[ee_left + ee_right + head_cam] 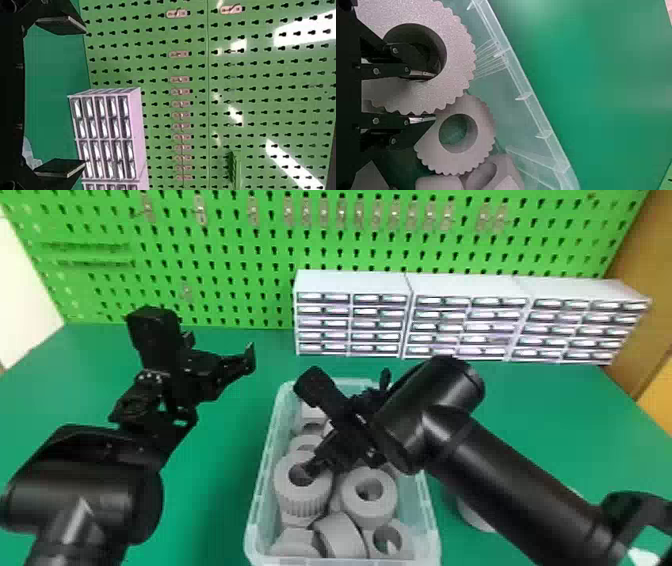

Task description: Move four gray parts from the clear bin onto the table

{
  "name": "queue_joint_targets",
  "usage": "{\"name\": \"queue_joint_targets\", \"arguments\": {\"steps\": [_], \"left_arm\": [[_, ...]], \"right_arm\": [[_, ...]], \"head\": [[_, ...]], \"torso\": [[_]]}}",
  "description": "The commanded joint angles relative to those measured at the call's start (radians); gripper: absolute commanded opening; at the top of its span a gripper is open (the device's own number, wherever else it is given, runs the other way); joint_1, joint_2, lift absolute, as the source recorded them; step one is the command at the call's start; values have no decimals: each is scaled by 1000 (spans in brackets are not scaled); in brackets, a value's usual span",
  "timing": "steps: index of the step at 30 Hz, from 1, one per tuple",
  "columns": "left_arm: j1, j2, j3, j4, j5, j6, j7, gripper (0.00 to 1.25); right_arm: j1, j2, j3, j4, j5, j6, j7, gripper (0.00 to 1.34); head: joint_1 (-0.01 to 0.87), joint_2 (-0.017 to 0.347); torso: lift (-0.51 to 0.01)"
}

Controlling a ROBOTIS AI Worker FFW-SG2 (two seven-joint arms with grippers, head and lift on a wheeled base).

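Your right hand (315, 462) grips a gray part (300, 501) in the clear bin (431, 520); your left hand (220, 349) is open.

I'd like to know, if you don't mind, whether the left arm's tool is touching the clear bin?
Apart. The head view shows a strip of green table between the left arm's tool and the near side of the clear bin.

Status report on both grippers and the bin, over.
Left gripper open, empty. Right gripper in clear bin, one finger inside a toothed gray part, one outside, straddling its wall. Other gray parts crowd close.
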Motion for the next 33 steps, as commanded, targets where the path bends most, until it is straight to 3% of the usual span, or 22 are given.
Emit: {"name": "queue_joint_targets", "arguments": {"steps": [1,6,14,21,33], "left_arm": [[-1,-1,-1,0,0,0,0,1143],[2,0,2,0,3,0,0,1141],[13,0,8,0,5,0,0,1138],[14,0,18,-1,5,0,-6,1143],[17,0,22,-1,3,0,-14,1138]], "right_arm": [[2,0,-4,-4,7,-1,0,250],[9,-4,-51,-27,19,6,0,252],[29,-15,-191,-149,122,52,2,252],[63,-18,-326,-287,332,113,64,252],[160,-58,-513,-432,618,190,143,252]], "head": [[678,34],[678,34],[678,34],[678,34],[678,34]], "torso": [[-50],[-50],[-50],[-50],[-50]]}}
